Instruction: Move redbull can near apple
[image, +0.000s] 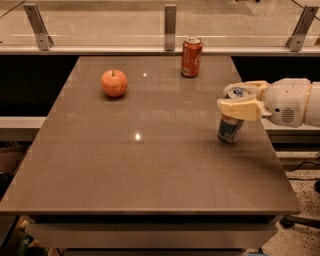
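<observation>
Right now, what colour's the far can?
The soda can is orange-red, camera view; gripper grips slim can, right.

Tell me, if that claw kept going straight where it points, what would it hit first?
The redbull can sits right at the gripper's tip. Beyond it, the table looks free; the apple seems farther back, probably missed.

Concealed, cropped and illegible items: surface scene.

Redbull can (230, 131): upper body masked by the gripper (235, 98), which sits around the can's top at the right edge of the surface (150, 165); only the lower body and a sliver of lid show, markings unreadable. Arm (295, 102): cut off by the right picture edge. Soda can (191, 57): label lettering too small to read. Surface: underframe cropped at the bottom edge. Corner brackets (38, 26): tops cut by the upper edge. Lower left corner: dark, contents indistinct.
</observation>
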